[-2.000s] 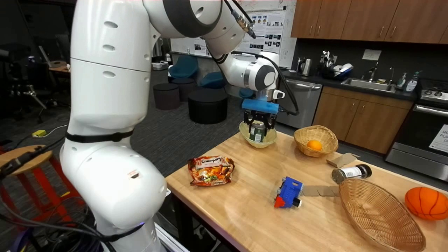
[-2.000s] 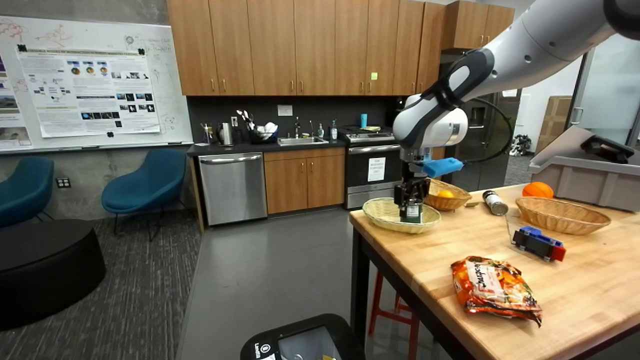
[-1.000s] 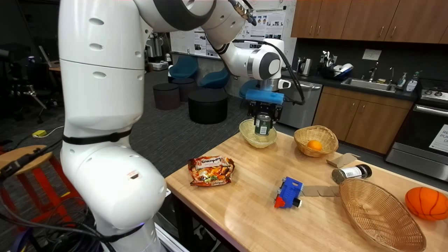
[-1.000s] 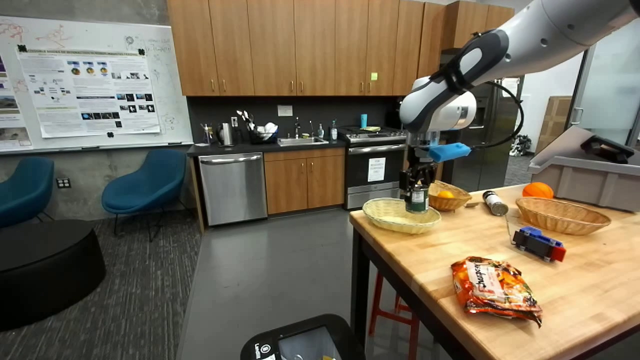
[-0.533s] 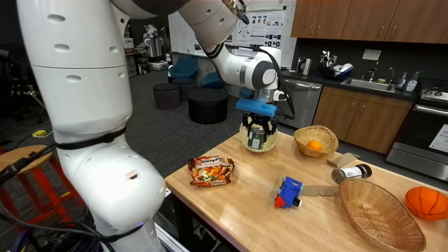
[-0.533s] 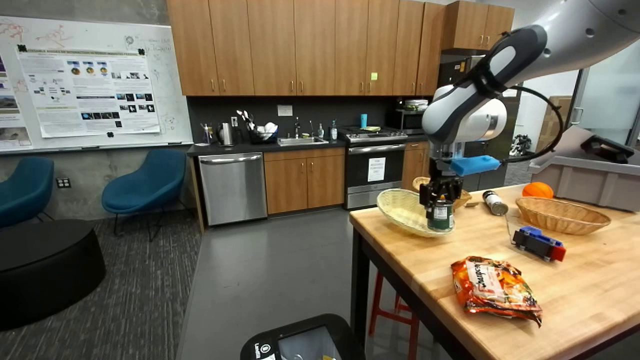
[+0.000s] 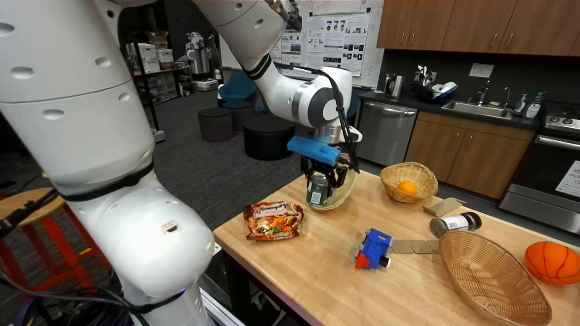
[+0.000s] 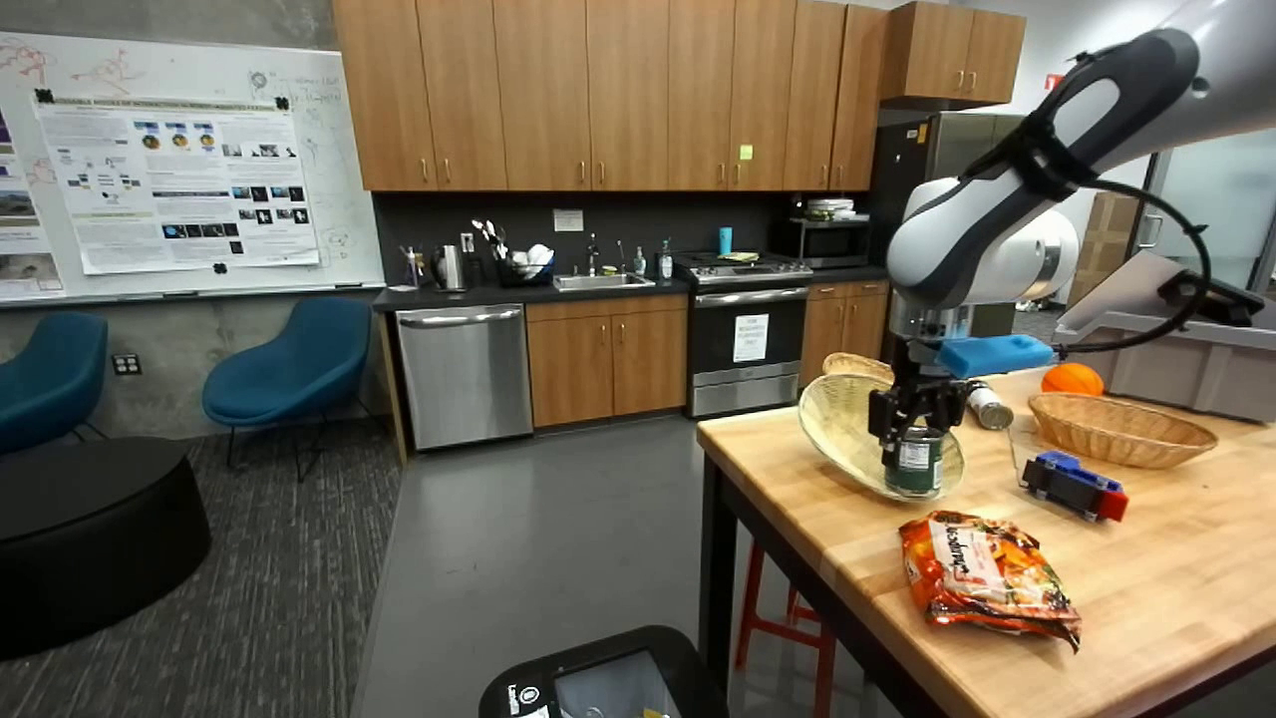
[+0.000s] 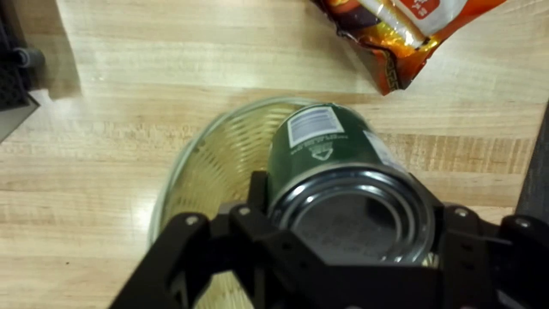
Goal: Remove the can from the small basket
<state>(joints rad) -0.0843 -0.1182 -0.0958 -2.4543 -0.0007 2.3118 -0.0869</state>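
The can [image 7: 317,194] has a dark green label and a silvery metal top. My gripper [image 7: 323,182] is shut on it, one finger on each side, as the wrist view also shows [image 9: 315,146]. The can is upright or slightly tilted, at the near rim of the small basket [image 7: 340,195]. The small basket [image 8: 842,424] is pale cream and tilted, its side away from the can raised, in both exterior views. In the wrist view the basket [image 9: 210,171] lies behind and beside the can; part of it is hidden by can and fingers. The can presses on its near rim.
The orange snack packet [image 7: 273,221] lies close to the can on the wooden table [image 7: 326,280]. A basket with an orange [image 7: 421,179], a blue toy block [image 7: 375,249], a dark jar [image 7: 454,224], a large brown woven tray [image 7: 494,276] and an orange ball [image 7: 553,263] are farther off.
The can was lifted a little, then lowered; gripper and can moved toward the snack packet. The small basket has shifted the same way and tipped. The gripper has stayed shut on the can.
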